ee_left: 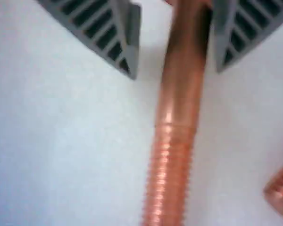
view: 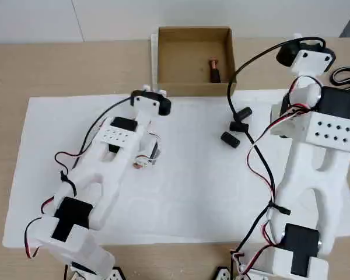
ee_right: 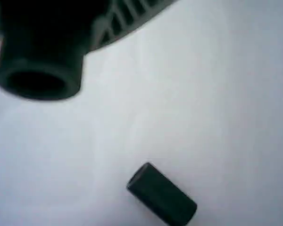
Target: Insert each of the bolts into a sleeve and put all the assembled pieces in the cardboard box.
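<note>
In the left wrist view a copper bolt (ee_left: 172,155) lies on the white sheet between the grey fingers of my left gripper (ee_left: 175,68). The jaws are open, with one finger clear of the shank. A second bolt (ee_left: 278,193) pokes in beside it. From above, that gripper (view: 144,160) sits under the left arm with the bolt (view: 138,165) at its tip. My right gripper (ee_right: 80,33) is shut on a black sleeve (ee_right: 37,70), held above the sheet. Another sleeve (ee_right: 161,194) lies below it. The cardboard box (view: 192,88) holds one assembled piece (view: 213,70).
Three loose black sleeves (view: 239,125) lie on the white sheet (view: 181,198) just in front of the box. The right arm's black cable (view: 251,146) runs past them. A black looped object (view: 347,76) rests at the far right edge of the table.
</note>
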